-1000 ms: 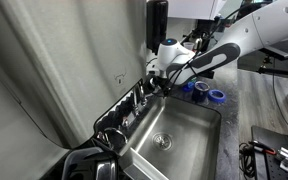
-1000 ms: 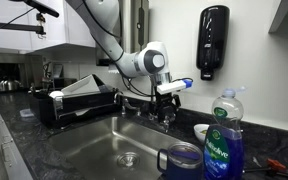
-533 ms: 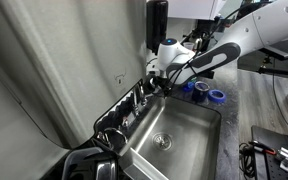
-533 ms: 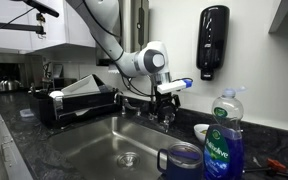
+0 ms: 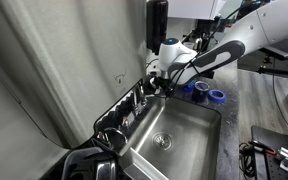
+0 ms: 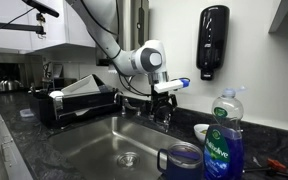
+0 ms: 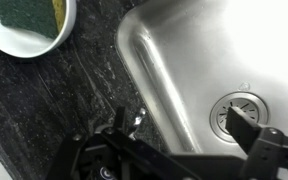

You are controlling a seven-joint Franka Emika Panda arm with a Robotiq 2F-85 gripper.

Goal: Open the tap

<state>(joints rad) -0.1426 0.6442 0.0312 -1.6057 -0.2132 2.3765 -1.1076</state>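
The tap [image 6: 152,112] is a small chrome faucet on the counter at the back rim of the steel sink [image 6: 94,140]. It also shows in an exterior view [image 5: 144,95]. My gripper [image 6: 164,102] hangs just above the tap, fingers pointing down, and it shows in both exterior views [image 5: 160,84]. In the wrist view my gripper [image 7: 181,122] is open, its two dark fingers wide apart. A shiny chrome part of the tap [image 7: 137,119] sits right beside one finger. The other finger is over the basin near the drain [image 7: 234,108].
A black wall dispenser [image 6: 212,42] hangs above the counter. A dish soap bottle [image 6: 222,135] and a blue mug [image 6: 181,160] stand nearby. A white dish with a green sponge [image 7: 24,22] lies on the dark counter. Blue tape rolls [image 5: 206,92] lie beyond the sink.
My gripper has shifted very slightly sideways over the tap. Nothing else has moved.
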